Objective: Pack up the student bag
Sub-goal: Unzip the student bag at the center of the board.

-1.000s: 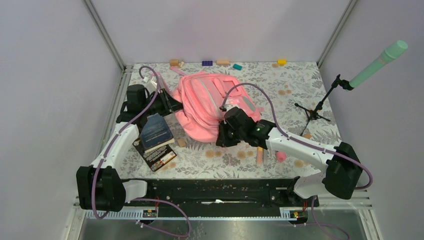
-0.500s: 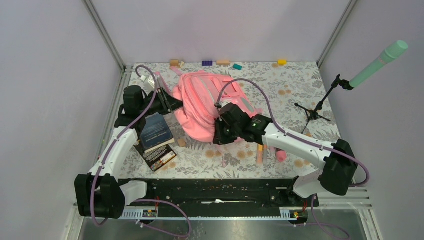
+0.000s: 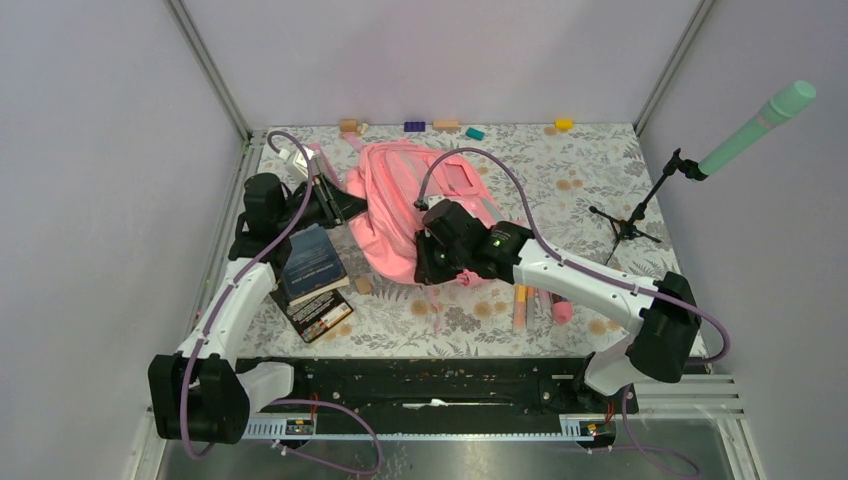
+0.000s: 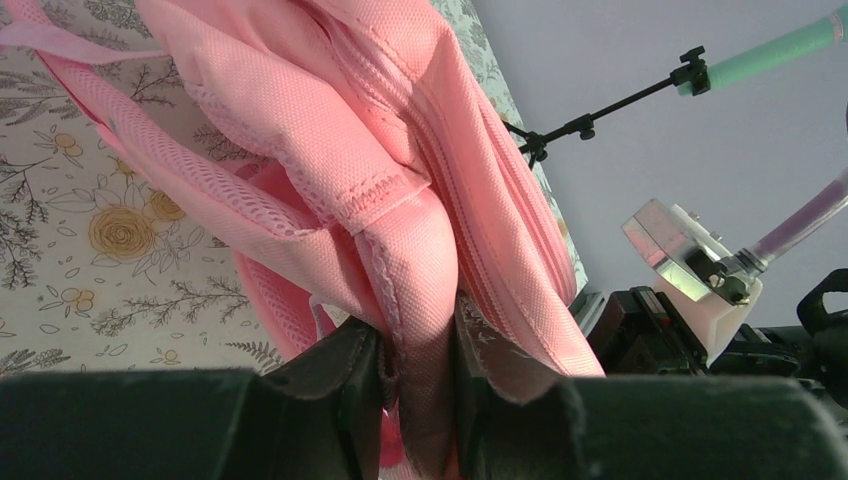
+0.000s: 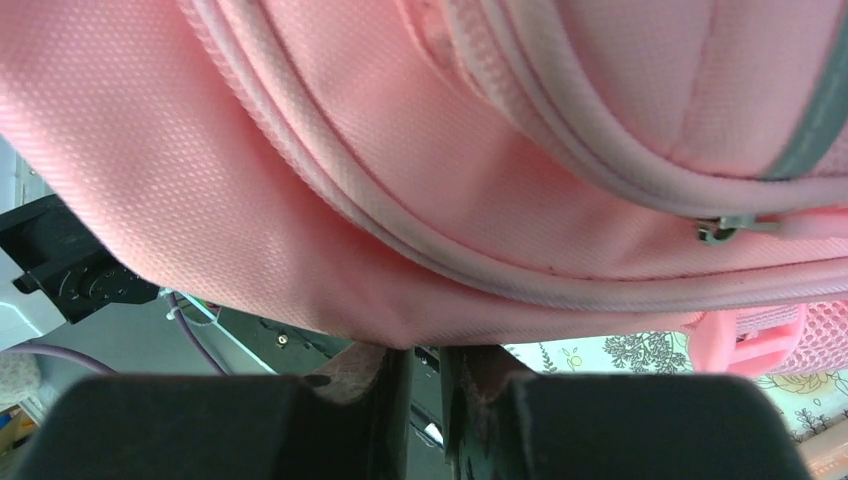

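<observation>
1. From above, the student bag (image 3: 395,195) lay crumpled on the flowered table (image 3: 600,170), left of centre, between the two arms, with a stack of books (image 3: 312,268) near its left-front side.
2. That view placed the left gripper (image 3: 345,208) at the bag's left edge and the right gripper (image 3: 432,262) at its near edge, but hid how the jaws stood.
3. Only the left wrist view showed its fingers (image 4: 338,365) pinching a thick fold of pink fabric, with a microphone stand (image 4: 600,105) beyond.
4. Only the right wrist view showed its fingers (image 5: 365,368) nearly pressed together on the bag's thin lower hem, the bag raised overhead, and a zip pull (image 5: 715,228).
</observation>
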Robot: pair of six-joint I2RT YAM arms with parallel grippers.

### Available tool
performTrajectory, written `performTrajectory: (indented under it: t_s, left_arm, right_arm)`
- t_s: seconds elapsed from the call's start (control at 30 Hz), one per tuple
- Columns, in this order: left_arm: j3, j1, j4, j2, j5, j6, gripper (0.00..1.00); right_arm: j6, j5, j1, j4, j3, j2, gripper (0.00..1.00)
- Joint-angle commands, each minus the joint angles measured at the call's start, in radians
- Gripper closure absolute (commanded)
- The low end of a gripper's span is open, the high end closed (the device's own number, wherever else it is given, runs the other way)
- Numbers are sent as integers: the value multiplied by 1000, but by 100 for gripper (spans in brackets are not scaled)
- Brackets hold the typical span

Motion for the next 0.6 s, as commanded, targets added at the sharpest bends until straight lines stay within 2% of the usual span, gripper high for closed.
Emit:
performTrajectory:
  t_s: [0.0,0.13,0.57]
  left_arm:
    - [1,-27,131,-43,80,13,100]
    - [-3,-27,147,-53,84,10,100]
    - [-21,-33,208,-78,104,-5,100]
  right_arm:
    - [-22,-11,37,154,129,3,100]
    - [-40,27,57,125,171,14,100]
    - [-34,9,84,125,290,50,100]
